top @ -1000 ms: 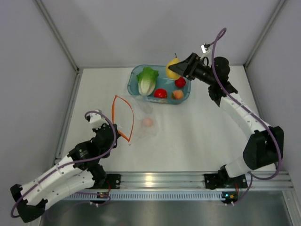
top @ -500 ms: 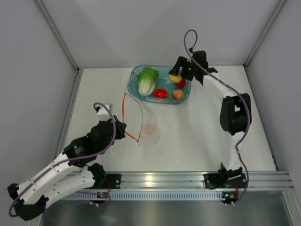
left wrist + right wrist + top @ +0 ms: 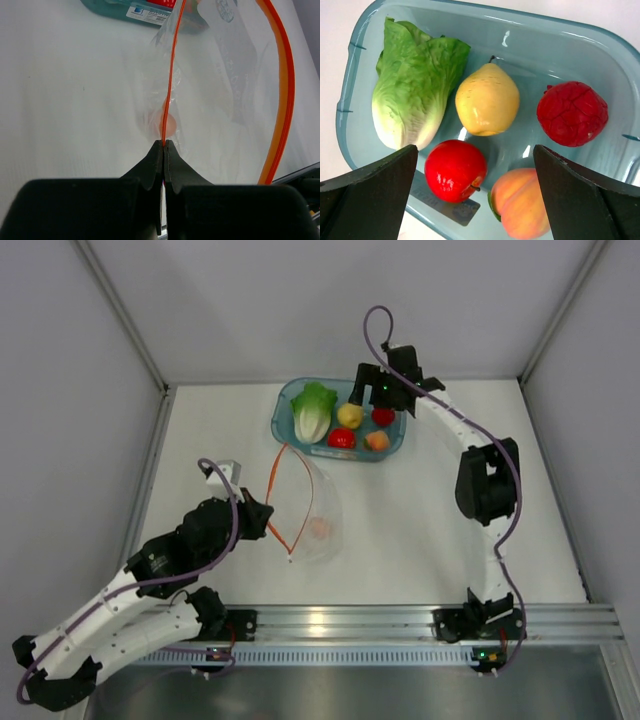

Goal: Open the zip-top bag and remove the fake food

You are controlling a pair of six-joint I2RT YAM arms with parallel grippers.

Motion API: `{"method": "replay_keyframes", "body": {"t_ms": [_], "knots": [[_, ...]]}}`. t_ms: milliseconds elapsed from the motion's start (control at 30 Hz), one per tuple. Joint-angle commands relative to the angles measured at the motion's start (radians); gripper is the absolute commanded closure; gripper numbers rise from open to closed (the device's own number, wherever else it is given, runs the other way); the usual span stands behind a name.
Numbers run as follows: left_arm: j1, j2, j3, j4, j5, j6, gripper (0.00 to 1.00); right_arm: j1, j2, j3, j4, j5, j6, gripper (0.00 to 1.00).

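White table (image 3: 420, 530), grey walls (image 3: 300, 300), aluminium rail (image 3: 350, 620) at near edge.

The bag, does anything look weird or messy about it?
Nothing is spilled or broken. The zip-top bag gapes open, its orange strip pinched by the left gripper, and one small pink piece lies inside alone while the other foods sit in the teal bin.

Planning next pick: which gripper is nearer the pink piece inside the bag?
Left. The left gripper is shut on the zip strip, just short of the pink piece; the right gripper hangs open over the teal bin.
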Motion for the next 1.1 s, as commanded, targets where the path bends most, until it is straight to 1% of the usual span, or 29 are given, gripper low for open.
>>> {"method": "replay_keyframes", "body": {"t_ms": [0,33,67,100,133,167,200,233,267,300,333,400,433,500,533,567,600,633,700,733,767,800,900,1067], "knots": [[0.002,0.010,0.037,0.011,0.003,-0.002,1.00,0.009,-0.128,0.027,-0.032,0.055,-0.053,0.01],[0.002,0.014,0.052,0.012,0.000,-0.005,1.00,0.009,-0.203,-0.008,-0.016,0.018,-0.043,0.00],[0.002,0.020,0.063,0.012,-0.005,-0.008,1.00,0.007,-0.245,-0.054,0.054,-0.019,-0.021,0.01],[0.002,0.032,0.071,0.014,-0.011,-0.019,1.00,0.003,-0.288,-0.164,0.098,-0.074,0.009,0.01],[0.002,0.037,0.083,0.012,-0.023,-0.025,1.00,-0.019,-0.362,-0.231,0.182,-0.299,0.069,0.01],[0.002,0.043,0.100,0.012,-0.033,-0.033,1.00,-0.033,-0.398,-0.297,0.266,-0.394,0.118,0.01],[0.002,0.046,0.105,0.017,-0.040,-0.046,1.00,-0.045,-0.432,-0.379,0.332,-0.440,0.152,0.01],[0.002,0.043,0.106,0.032,-0.054,-0.053,1.00,-0.039,-0.490,-0.389,0.301,-0.447,0.131,0.01],[0.002,0.039,0.100,0.041,-0.059,-0.059,1.00,-0.024,-0.522,-0.392,0.252,-0.415,0.097,0.01],[0.002,0.031,0.095,0.053,-0.066,-0.073,1.00,0.001,-0.559,-0.417,0.163,-0.368,0.071,0.07],[0.002,0.025,0.091,0.070,-0.074,-0.082,1.00,0.059,-0.640,-0.441,0.140,-0.275,0.051,0.10],[0.002,0.007,0.071,0.096,-0.085,-0.094,1.00,0.123,-0.725,-0.521,0.104,-0.200,0.037,0.17],[0.002,0.003,0.060,0.119,-0.092,-0.096,1.00,0.201,-0.801,-0.542,0.086,-0.082,0.024,0.19],[0.002,-0.006,0.045,0.127,-0.137,-0.125,1.00,0.296,-0.863,-0.579,0.060,0.025,0.014,0.21],[0.002,-0.006,0.043,0.129,-0.149,-0.137,1.00,0.374,-0.909,-0.589,0.025,0.094,0.043,0.28],[0.002,-0.006,0.040,0.129,-0.172,-0.151,1.00,0.410,-0.929,-0.601,0.017,0.117,0.060,0.33],[0.002,-0.001,0.034,0.129,-0.178,-0.172,1.00,0.444,-0.947,-0.624,0.006,0.134,0.078,0.43],[0.002,0.006,0.034,0.130,-0.180,-0.180,1.00,0.520,-0.975,-0.636,0.003,0.226,0.097,0.46],[0.002,0.035,0.033,0.129,-0.181,-0.207,1.00,0.605,-0.986,-0.647,-0.017,0.329,0.115,0.49],[0.002,0.046,0.028,0.130,-0.181,-0.220,1.00,0.686,-0.975,-0.645,-0.025,0.411,0.129,0.50],[0.002,0.056,0.023,0.132,-0.181,-0.234,1.00,0.719,-0.965,-0.635,-0.043,0.436,0.138,0.49],[0.002,0.072,0.020,0.139,-0.180,-0.255,1.00,0.764,-0.951,-0.627,-0.049,0.458,0.149,0.51],[0.002,0.086,-0.010,0.171,-0.183,-0.290,1.00,0.811,-0.874,-0.580,-0.061,0.490,0.168,0.54],[0.000,0.062,-0.067,0.228,-0.168,-0.324,1.00,0.817,-0.727,-0.468,-0.083,0.527,0.172,0.57]]}}
